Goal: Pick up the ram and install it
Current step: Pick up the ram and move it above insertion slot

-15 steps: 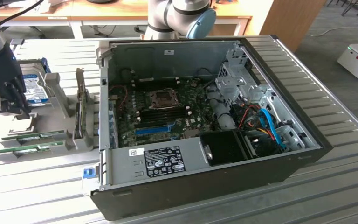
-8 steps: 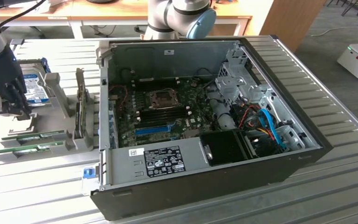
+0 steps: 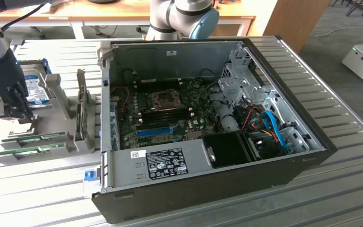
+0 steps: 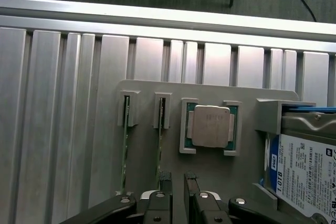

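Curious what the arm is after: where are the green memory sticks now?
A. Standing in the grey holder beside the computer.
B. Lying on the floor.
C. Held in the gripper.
A: the green memory sticks stand on edge in the grey holder, and the open gripper holds nothing.

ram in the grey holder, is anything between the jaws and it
Nothing visible does. The gripper hangs over the grey holder with open jaws, and the nearer ram stands on edge in its slot with its upper edge bare. The processor and hard drive sit off to the side.
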